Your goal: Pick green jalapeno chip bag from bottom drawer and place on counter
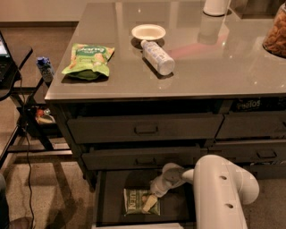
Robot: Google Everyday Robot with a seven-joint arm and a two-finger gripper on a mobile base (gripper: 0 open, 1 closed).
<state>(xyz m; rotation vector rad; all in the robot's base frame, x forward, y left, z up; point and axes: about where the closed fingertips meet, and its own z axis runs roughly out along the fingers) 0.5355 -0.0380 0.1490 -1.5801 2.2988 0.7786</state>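
The green jalapeno chip bag (139, 201) lies flat in the open bottom drawer (111, 192), dull olive with pale lettering. My gripper (154, 199) reaches down into the drawer from the white arm (221, 192) at the right and its tip sits at the bag's right end. The counter (214, 67) is the glossy grey top above.
On the counter lie a brighter green bag (88, 60), a white bowl (148, 31), a lying plastic bottle (157, 57), a white container (216, 6) and a snack jar (276, 36). Two shut handled drawers sit above the open one. A black side desk (13, 71) stands left.
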